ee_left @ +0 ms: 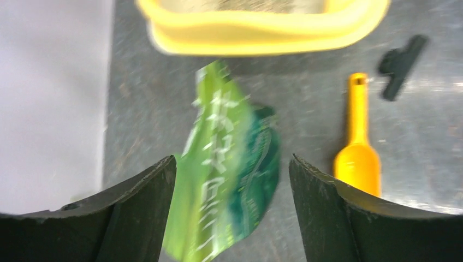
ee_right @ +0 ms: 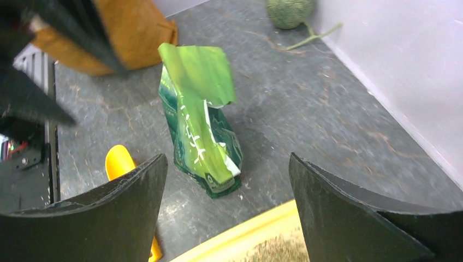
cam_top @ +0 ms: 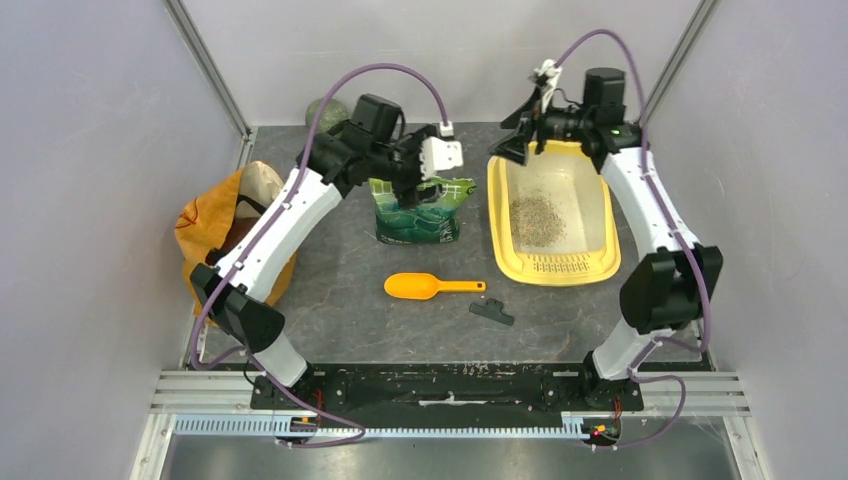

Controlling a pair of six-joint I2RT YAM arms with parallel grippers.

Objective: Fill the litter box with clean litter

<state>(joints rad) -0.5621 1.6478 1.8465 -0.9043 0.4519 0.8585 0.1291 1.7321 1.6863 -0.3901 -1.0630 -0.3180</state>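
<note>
The litter box [cam_top: 555, 270] is smooth yellow plastic with a soft sheen; the clean litter [cam_top: 538, 218] in it looks matt and gritty. The green pouch [cam_top: 420, 215] is glossy printed film (creased, foil-like). The orange scoop [cam_top: 428, 286] is smooth plastic, and the counter [cam_top: 350, 300] is matt, stone-veined grey.

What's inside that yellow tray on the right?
The litter box holds a loose patch of grey-beige litter on its pale floor. The right arm covers its far corner, hiding that part.
</note>
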